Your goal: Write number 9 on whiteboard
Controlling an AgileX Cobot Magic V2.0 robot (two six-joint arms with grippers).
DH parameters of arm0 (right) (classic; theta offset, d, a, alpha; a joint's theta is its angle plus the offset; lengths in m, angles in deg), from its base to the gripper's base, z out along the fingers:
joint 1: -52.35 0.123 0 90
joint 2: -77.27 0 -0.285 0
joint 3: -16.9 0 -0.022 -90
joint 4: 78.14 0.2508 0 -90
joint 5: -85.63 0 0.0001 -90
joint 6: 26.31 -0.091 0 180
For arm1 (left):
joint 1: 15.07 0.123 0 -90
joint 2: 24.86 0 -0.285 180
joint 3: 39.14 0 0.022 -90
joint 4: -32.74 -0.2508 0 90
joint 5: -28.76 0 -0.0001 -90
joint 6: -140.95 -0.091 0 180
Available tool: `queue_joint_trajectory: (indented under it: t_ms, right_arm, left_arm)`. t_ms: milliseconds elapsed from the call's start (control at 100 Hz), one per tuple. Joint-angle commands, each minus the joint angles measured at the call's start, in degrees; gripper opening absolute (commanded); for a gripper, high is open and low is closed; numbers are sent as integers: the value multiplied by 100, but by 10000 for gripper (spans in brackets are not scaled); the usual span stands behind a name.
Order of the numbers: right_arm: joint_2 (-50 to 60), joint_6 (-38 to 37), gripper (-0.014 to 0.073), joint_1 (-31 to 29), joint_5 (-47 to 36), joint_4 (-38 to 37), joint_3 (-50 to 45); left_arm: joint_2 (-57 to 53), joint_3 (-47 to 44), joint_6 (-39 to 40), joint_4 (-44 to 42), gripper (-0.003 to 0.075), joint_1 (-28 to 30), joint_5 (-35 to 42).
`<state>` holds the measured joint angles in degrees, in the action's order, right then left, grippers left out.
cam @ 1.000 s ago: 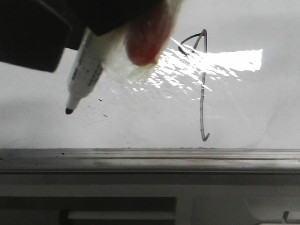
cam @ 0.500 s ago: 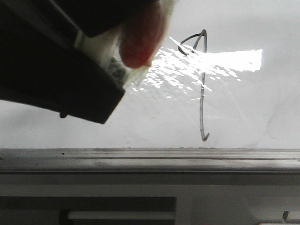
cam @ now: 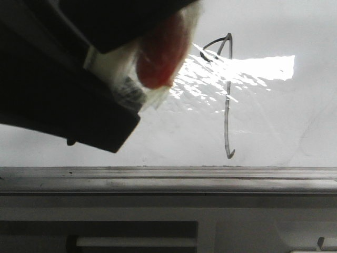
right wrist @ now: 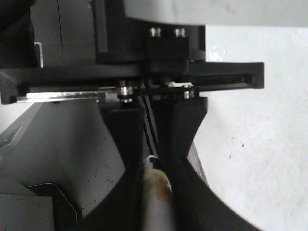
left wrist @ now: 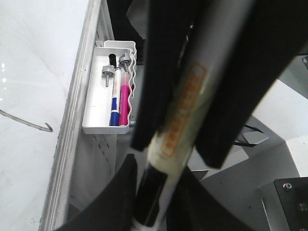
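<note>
The number 9 (cam: pixel 226 95) is drawn in thin dark marker on the whiteboard (cam: pixel 274 121), with a small loop on top and a long stem ending in a hook. The hook also shows in the left wrist view (left wrist: pixel 29 122). My right gripper (right wrist: pixel 156 187) is shut on a white marker (left wrist: pixel 185 115) with orange print. My left gripper (left wrist: pixel 159 192) is shut on the marker near its tip. In the front view both grippers form a dark mass (cam: pixel 79 100) left of the 9, off the board, and hide the marker's tip.
A grey metal ledge (cam: pixel 210 176) runs along the board's lower edge. A white tray (left wrist: pixel 91 110) fixed beside the board holds a blue and a pink marker and two magnets. A bright glare patch (cam: pixel 247 68) lies across the 9's stem.
One second ago the marker's bare tip showed near the board. My left gripper has since come in from the left and closed over that end. Little has moved in the last half second.
</note>
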<state>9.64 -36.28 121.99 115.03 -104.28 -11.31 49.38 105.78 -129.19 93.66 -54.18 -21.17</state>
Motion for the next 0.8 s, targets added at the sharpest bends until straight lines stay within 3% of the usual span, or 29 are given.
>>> queue_joint_trajectory:
  t_ms: [0, 160, 260, 550, 620, 730, 790]
  right_arm:
    - [20, 204, 90, 11, -58, -458, 157]
    - [149, -130, 430, 11, -24, -1063, 293]
    - [334, -449, 481, 11, 203, -1314, 634]
    - [1103, -449, 304, 11, 1146, -1500, 1246]
    - [1359, -457, 200, 11, 1263, -1514, 1246]
    - [1785, -553, -62, 11, 1382, -1514, 1182]
    - [1976, -643, -52, 11, 1498, -1558, 1148]
  left_arm:
    - [11, 123, 425, 234, -20, -12, 108]
    - [11, 123, 425, 245, -20, -12, 97]
    - [11, 123, 447, 255, -20, -12, 70]
    - [11, 123, 447, 377, -20, -12, 70]
    - [11, 123, 553, 377, -20, -12, 125]
    - [11, 123, 1012, 377, -20, -12, 534]
    - [11, 123, 1286, 391, -20, -21, 911]
